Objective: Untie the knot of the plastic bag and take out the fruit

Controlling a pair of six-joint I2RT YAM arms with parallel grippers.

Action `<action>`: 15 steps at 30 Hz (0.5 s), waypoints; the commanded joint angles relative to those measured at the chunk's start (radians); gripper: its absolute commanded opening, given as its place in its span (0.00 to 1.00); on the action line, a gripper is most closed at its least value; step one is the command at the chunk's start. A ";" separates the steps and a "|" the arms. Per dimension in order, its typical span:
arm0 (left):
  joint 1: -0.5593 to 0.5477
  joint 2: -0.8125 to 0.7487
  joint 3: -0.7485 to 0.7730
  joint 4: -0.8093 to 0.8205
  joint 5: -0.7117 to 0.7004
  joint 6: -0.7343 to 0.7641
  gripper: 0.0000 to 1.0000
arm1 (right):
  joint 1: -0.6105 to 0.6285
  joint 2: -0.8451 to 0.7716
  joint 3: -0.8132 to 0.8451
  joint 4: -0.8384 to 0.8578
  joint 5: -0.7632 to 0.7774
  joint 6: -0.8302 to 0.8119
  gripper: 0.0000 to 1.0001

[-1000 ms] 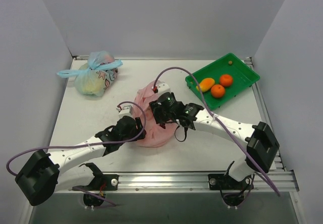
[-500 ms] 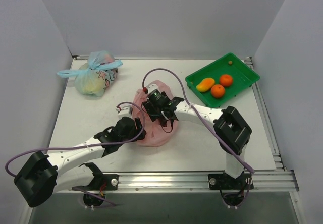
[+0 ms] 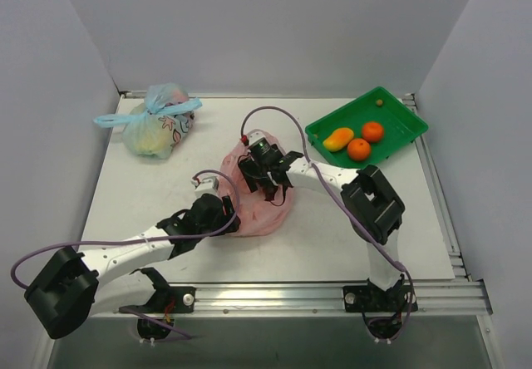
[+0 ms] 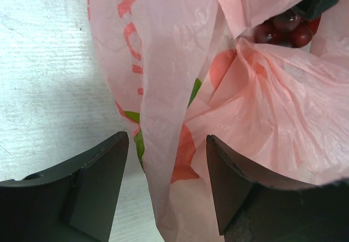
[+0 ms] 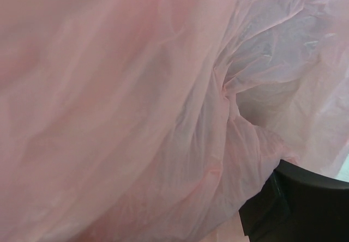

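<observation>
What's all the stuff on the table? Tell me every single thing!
thin crinkled plastic bag: one, pink, mid-table.
knotted patterned plastic bag: one, blue tie, far left.
plastic tray: one, green, far right.
round oranges: two, orange, in the tray.
mango: one, yellow-orange, in the tray.
tiny speck: one, brownish, tray's far corner.
small round grapes: a few, dark red, inside the pink bag.
table: one, white.
left gripper: one, black, open around a fold of the pink bag.
right gripper: one, black, over the pink bag; open.
</observation>
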 commanded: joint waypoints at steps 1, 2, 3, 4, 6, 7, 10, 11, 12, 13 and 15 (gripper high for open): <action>-0.007 0.012 0.011 0.048 0.012 -0.008 0.70 | 0.009 0.064 0.028 -0.030 -0.059 0.017 0.77; -0.007 0.018 0.014 0.050 0.014 -0.008 0.70 | 0.010 0.070 0.033 -0.030 -0.062 0.018 0.76; -0.007 0.019 0.014 0.053 0.012 -0.008 0.70 | 0.011 0.079 0.042 -0.038 -0.064 0.021 0.73; -0.007 0.026 0.017 0.053 0.012 -0.008 0.70 | 0.011 0.084 0.044 -0.043 -0.068 0.023 0.69; -0.007 0.029 0.019 0.053 0.011 -0.008 0.70 | 0.012 0.084 0.041 -0.044 -0.079 0.027 0.59; -0.007 0.032 0.019 0.053 0.011 -0.006 0.70 | 0.012 0.082 0.036 -0.044 -0.084 0.031 0.54; -0.005 0.035 0.028 0.053 0.005 -0.006 0.69 | 0.026 0.064 0.013 -0.044 -0.088 0.027 0.29; -0.007 0.036 0.029 0.045 0.002 -0.006 0.66 | 0.033 0.041 0.006 -0.041 -0.085 0.029 0.20; -0.007 0.036 0.031 0.039 -0.001 -0.006 0.65 | 0.038 0.030 -0.007 -0.038 -0.096 0.029 0.16; -0.007 0.033 0.037 0.034 -0.006 -0.006 0.64 | 0.041 0.015 -0.031 -0.029 -0.099 0.032 0.13; -0.007 0.027 0.040 0.016 -0.021 -0.006 0.60 | 0.049 -0.034 -0.059 -0.009 -0.128 0.043 0.06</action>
